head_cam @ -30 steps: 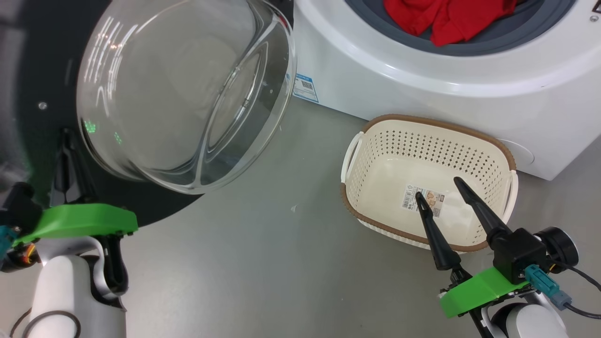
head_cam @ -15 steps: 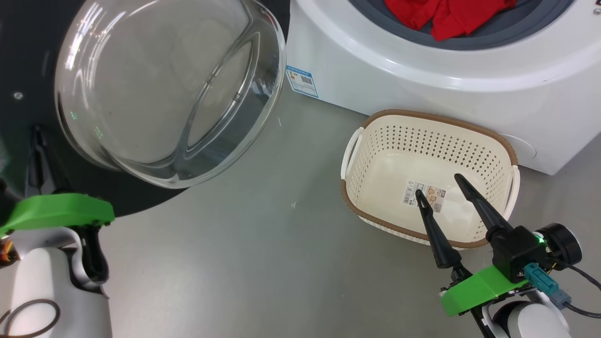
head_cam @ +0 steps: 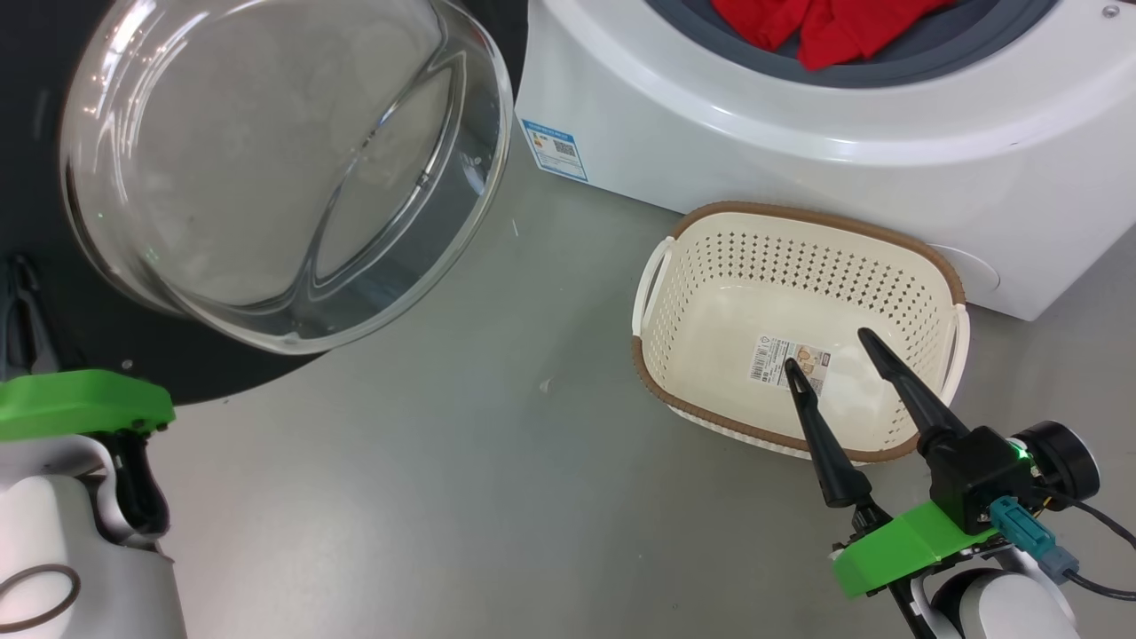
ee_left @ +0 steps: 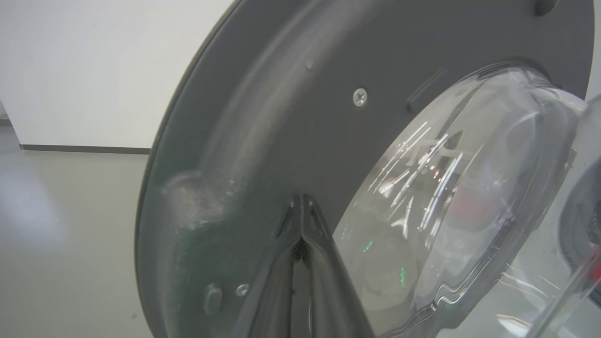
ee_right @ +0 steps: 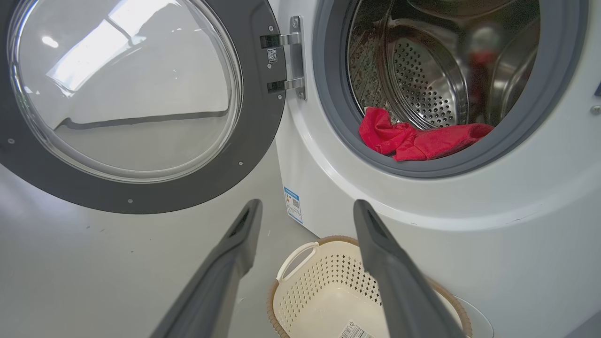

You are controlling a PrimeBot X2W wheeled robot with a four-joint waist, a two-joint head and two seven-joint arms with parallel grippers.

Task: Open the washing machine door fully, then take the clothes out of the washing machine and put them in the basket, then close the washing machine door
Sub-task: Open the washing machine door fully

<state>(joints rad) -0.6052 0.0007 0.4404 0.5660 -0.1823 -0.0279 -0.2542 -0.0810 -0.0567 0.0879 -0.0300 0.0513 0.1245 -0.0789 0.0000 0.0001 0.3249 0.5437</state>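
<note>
Nearest us, the right gripper (head_cam: pixel 826 349) is hovering over the basket (head_cam: pixel 737 266), its two long, dark, tapering fingers spread wide and holding nothing. The basket is sitting on the smooth grey floor (head_cam: pixel 444 488) just in front of the washing machine (head_cam: pixel 799 124). It is cream perforated plastic with a brown woven-look rim, and one finger is partly covering the label sticker (head_cam: pixel 772 355) on its bottom.

At our left, the left gripper (ee_left: pixel 300 202) is pointing at the dark inner face of the washing machine door (head_cam: pixel 266 169) with its fingers pressed together. We are not able to tell whether the tips are touching it. In the head view those fingers are blending into the black rim.

The door's bulging clear glass bowl is catching reflections, and the picture edge is cutting off its rim. From the right wrist, the door (ee_right: pixel 127 94) is hanging wide open on its metal hinge (ee_right: pixel 286 61).

Farther back, red clothes (ee_right: pixel 418 141) are lying crumpled across the grey rubber gasket (ee_right: pixel 338 117), in front of the perforated steel drum (ee_right: pixel 422 89).

Against a second ago, the whole view is sitting slightly further left, yet the door and the left arm are sitting further left than the basket's shift accounts for. The right gripper is staying put.
</note>
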